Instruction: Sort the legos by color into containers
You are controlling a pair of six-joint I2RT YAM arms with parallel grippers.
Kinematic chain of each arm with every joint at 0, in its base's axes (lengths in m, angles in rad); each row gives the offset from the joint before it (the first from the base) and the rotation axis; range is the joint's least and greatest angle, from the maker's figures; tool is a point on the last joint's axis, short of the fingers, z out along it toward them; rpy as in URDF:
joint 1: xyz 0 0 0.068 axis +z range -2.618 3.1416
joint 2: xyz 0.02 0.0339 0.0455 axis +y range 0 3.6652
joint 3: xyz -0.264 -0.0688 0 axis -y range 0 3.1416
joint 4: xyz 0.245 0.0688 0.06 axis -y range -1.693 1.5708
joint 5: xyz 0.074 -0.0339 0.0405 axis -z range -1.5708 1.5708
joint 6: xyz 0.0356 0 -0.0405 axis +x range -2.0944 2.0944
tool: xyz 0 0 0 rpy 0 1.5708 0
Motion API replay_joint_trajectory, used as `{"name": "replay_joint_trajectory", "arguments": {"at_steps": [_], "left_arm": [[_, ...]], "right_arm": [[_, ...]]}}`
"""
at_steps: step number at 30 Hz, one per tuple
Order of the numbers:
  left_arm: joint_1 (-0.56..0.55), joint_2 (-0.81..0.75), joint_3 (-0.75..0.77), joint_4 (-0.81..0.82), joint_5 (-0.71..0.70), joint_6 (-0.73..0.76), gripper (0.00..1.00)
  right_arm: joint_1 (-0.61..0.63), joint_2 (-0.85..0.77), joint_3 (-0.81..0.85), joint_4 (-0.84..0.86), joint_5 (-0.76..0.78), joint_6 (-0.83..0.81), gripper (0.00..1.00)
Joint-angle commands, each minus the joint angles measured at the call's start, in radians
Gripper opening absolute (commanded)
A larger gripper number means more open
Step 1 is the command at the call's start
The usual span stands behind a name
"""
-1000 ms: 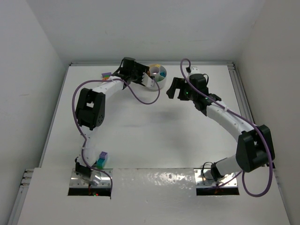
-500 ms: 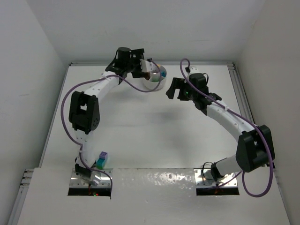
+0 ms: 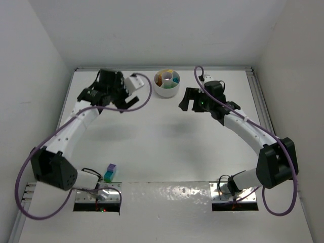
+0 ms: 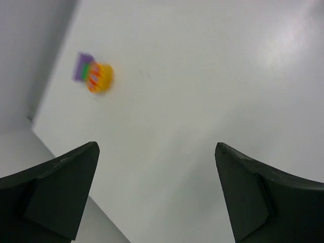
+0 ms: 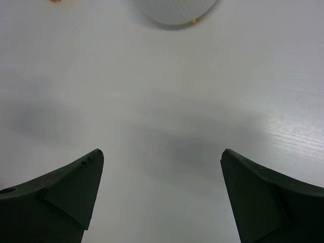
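Left end effector (image 4: 156, 146) leftward, wrist-view lego cluster (image 4: 93, 75)

Matt desk, plastic parts.
The desk (image 3: 167, 142) looked smooth and faintly sheened; the dish (image 3: 166, 91) was white plastic, the left end effector (image 4: 157, 197) had matt black fingers (image 4: 55, 187), the near plate (image 3: 167, 195) was shiny metal.

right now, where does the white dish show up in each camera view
Top external: the dish stands by the far edge of the table, about the middle of the picture.
Left wrist: not in it.
Right wrist: at the top edge, about the middle, only its lower wall showing.
Shared landmark: the white table, which shows in all three views.
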Motion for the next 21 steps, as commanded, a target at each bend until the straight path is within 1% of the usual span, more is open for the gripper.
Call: {"name": "replay_joint_trajectory", "arguments": {"at_steps": [1,2,5,6,9,12,19,20,21], "left_arm": [[0.003,-0.136,-0.227,-0.121,-0.093,-0.077,0.98],[0.003,-0.197,-0.261,-0.129,-0.106,-0.079,0.99],[0.004,-0.256,-0.341,-0.213,-0.135,-0.082,1.0],[0.003,-0.262,-0.366,-0.26,-0.136,-0.082,1.0],[0.003,-0.272,-0.403,-0.31,-0.137,-0.08,1.0],[0.003,-0.273,-0.423,-0.325,-0.126,-0.077,1.0],[0.003,-0.276,-0.453,-0.406,-0.132,-0.079,1.0],[0.001,-0.278,-0.457,-0.434,-0.127,-0.079,1.0],[0.001,-0.281,-0.463,-0.455,-0.088,-0.051,1.0]], "right_arm": [[0.022,-0.036,-0.024,-0.047,0.003,0.008,0.95],[0.028,-0.039,-0.03,-0.06,0.011,0.006,0.95],[0.062,-0.049,-0.05,-0.08,0.057,0.005,0.95],[0.072,-0.05,-0.059,-0.09,0.067,0.006,0.95],[0.12,-0.053,-0.065,-0.093,0.089,0.006,0.95],[0.161,-0.044,-0.065,-0.084,0.091,0.014,0.95],[0.19,-0.007,-0.07,-0.074,0.077,0.02,0.95],[0.192,-0.004,-0.073,-0.071,0.077,0.026,0.95],[0.194,0.002,-0.078,-0.07,0.078,0.029,0.95]]}}
